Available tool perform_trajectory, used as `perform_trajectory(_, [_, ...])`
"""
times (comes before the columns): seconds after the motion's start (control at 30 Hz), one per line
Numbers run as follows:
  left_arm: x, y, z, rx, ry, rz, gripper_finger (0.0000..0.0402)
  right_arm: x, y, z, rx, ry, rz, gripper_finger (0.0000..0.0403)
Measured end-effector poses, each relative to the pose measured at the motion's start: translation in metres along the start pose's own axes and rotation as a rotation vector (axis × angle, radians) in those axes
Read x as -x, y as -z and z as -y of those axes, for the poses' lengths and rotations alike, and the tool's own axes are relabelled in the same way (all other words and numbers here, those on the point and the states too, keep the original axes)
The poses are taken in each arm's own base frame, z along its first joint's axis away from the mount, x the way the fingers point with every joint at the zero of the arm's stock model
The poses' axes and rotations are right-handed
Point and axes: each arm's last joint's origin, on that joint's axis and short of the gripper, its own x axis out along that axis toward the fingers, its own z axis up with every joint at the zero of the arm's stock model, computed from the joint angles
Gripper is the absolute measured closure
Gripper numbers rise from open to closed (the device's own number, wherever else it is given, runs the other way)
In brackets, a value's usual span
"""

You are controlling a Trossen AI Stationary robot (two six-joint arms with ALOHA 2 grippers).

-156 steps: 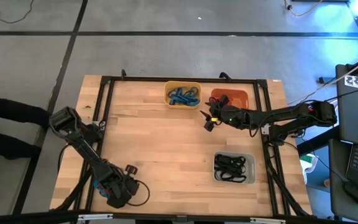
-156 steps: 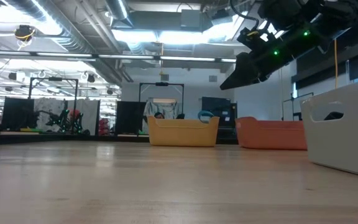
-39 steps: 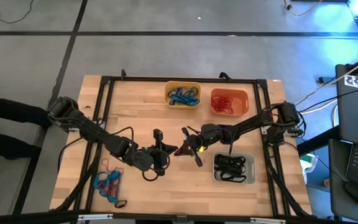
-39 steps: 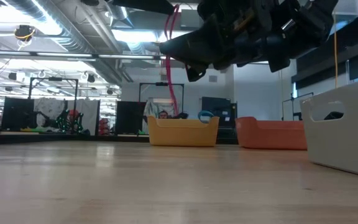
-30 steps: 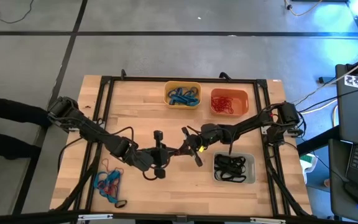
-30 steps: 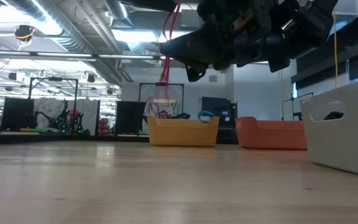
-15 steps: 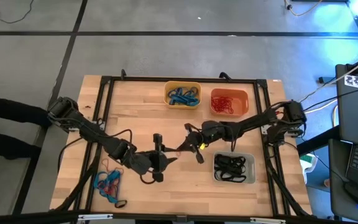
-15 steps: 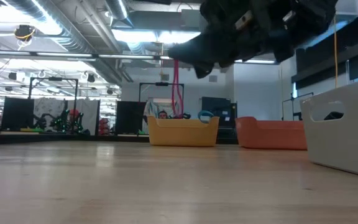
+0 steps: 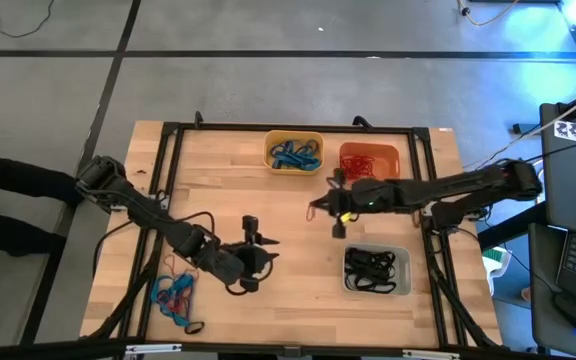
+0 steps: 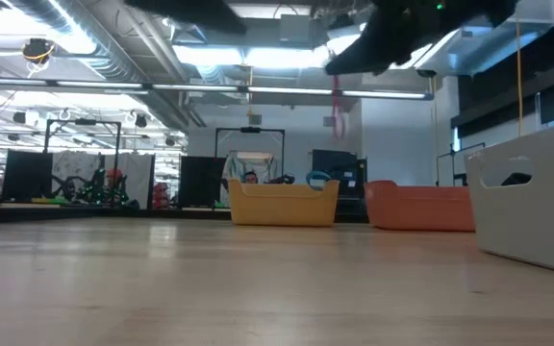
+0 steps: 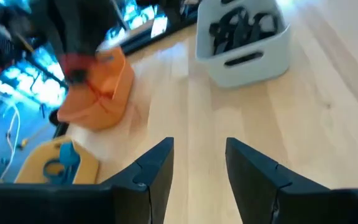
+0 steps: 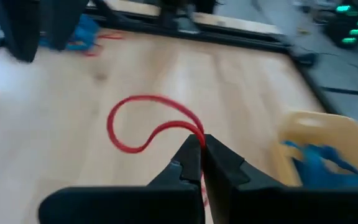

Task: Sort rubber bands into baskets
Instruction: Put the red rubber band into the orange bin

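While your right gripper (image 12: 201,146) hangs above the table just in front of the orange basket (image 9: 369,165), its fingers are pinched together on a red rubber band (image 12: 143,124), and the loop dangles free in the air. In the low view that band (image 10: 337,108) shows as a thin pinkish strand under the dark gripper, though it's too faint there to say more. Your left gripper (image 11: 197,163) sits mid-table, nearer the front edge, fingers apart with nothing between them. You've got blue bands in the yellow basket (image 9: 294,152), red ones in the orange, black ones in the grey basket (image 9: 376,270) at front right. A loose heap of unsorted bands (image 9: 173,296), blue and red with a black one beside it, lies at the front left of the table (image 9: 298,310), in front of the left arm
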Motion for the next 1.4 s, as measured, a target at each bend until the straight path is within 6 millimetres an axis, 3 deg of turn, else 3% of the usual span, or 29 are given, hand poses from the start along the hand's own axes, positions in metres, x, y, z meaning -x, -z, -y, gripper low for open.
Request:
perform_trajectory(0.3, [0.0, 0.007, 0.0, 0.036, 0.001, -0.058, 0.0259, 0.051, 0.004, 0.031, 0.005, 0.29, -0.154, 0.0393])
perform_trajectory(0.57, [0.0, 0.007, 0.0, 0.036, 0.001, -0.059, 0.0259, 0.066, 0.033, 0.072, -0.077, 0.439, -0.411, 0.0393])
perform_trajectory(0.9, [-0.002, 0.008, -0.002, 0.045, -0.008, -0.064, 0.0259, 0.06, 0.06, 0.114, -0.242, 0.585, -0.579, 0.0393])
perform_trajectory(1.17, [-0.002, 0.008, -0.003, 0.054, -0.009, -0.066, 0.0259, 0.046, 0.084, 0.129, -0.337, 0.571, -0.714, 0.0388])
perform_trajectory(1.4, [-0.003, 0.008, -0.004, 0.067, -0.014, -0.068, 0.0259, 0.036, 0.099, 0.13, -0.371, 0.571, -0.827, 0.0302])
